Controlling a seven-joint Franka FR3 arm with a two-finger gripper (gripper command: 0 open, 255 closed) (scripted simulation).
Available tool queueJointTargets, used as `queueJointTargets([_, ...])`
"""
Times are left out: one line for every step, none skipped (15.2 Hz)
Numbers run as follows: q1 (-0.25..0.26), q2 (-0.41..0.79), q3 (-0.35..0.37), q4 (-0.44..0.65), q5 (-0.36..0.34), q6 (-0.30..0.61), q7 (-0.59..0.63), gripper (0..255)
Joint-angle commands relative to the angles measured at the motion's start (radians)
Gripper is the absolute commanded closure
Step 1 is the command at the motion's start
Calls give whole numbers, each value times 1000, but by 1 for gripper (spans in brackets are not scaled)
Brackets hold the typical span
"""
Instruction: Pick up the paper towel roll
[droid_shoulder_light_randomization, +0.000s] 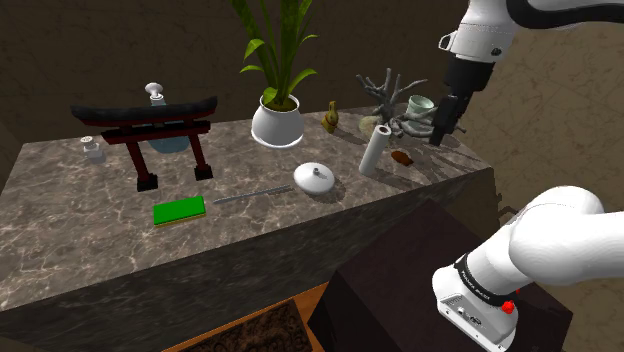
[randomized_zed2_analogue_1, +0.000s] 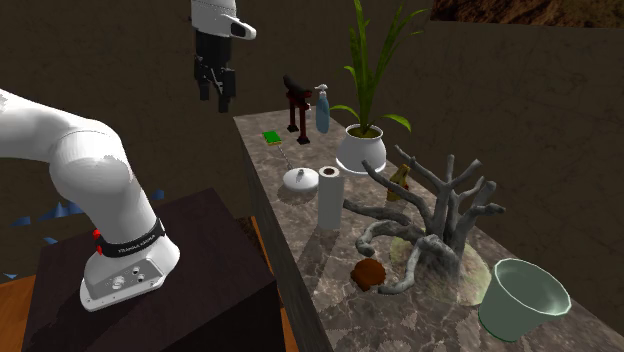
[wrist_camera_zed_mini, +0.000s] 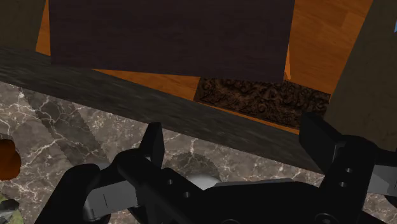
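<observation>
White roll (droid_shoulder_light_randomization: 373, 150) upright near counter (droid_shoulder_light_randomization: 100, 230) edge, by the branches (droid_shoulder_light_randomization: 385, 90).
Hangs high with claw (randomized_zed2_analogue_1: 215, 98) wide open, gripping nothing; perhaps kept clear of branches for a clean drop.

White arm (droid_shoulder_light_randomization: 560, 240), dark joints (droid_shoulder_light_randomization: 463, 80), black fingers (wrist_camera_zed_mini: 153, 143)

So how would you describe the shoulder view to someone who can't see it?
A white robot arm hangs its open black gripper right of an upright white paper towel roll on a dark marble counter. A potted plant, white lid and green block sit further left.
</observation>
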Motion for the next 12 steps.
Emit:
queueJointTargets([0,0,0,0,0,0,0,0])
queueJointTargets([-9,22,-3,-6,-7,36,3,0])
queueJointTargets([-17,45,-6,-11,-13,72,6,0])
queueJointTargets([-26,70,-9,-15,-20,108,9,0])
queueJointTargets([-35,95,-12,-18,-26,143,12,0])
queueJointTargets([-43,120,-16,-19,-32,178,16,0])
queueJointTargets([-52,147,-20,-19,-39,213,20,0])
queueJointTargets([-60,174,-23,-18,-45,247,24,0])
queueJointTargets([-68,202,-27,-15,-51,281,28,0])
queueJointTargets([-77,231,-32,-12,-57,314,32,0])
queueJointTargets([-85,260,-36,-7,-62,346,36,0])
queueJointTargets([-93,290,-40,-1,-68,378,41,0])
